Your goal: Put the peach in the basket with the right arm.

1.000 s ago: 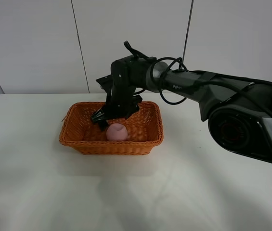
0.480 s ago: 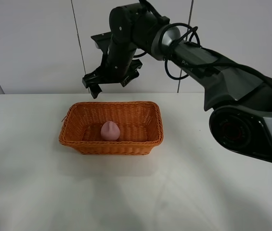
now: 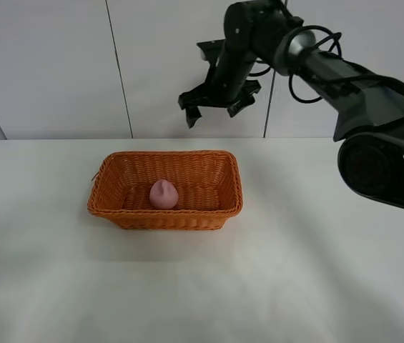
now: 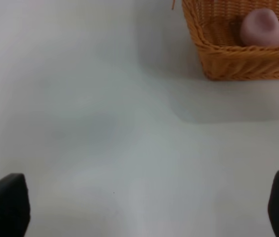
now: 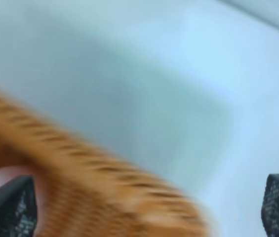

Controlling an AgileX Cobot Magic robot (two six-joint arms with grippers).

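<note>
The pink peach (image 3: 164, 194) lies inside the orange-brown wicker basket (image 3: 119, 212) on the white table. It shows too in the left wrist view as the peach (image 4: 261, 28) in the basket (image 4: 238, 61). The right arm's gripper (image 3: 214, 107) hangs open and empty high above the basket's back right, in front of the wall. In the blurred right wrist view the basket rim (image 5: 95, 173) and a bit of the peach (image 5: 1, 180) pass between two spread fingertips (image 5: 11, 207). My left gripper (image 4: 139, 207) is open over bare table, apart from the basket.
The white table (image 3: 273, 271) spreads around the basket. A panelled white wall (image 3: 51, 64) stands behind it. The right arm's black links and cables (image 3: 345, 71) stretch across the upper right.
The right gripper let go of the peach in the basket, rose, then swung right and up along the wall. The peach settled in the basket. The left gripper's motion cannot be judged.
</note>
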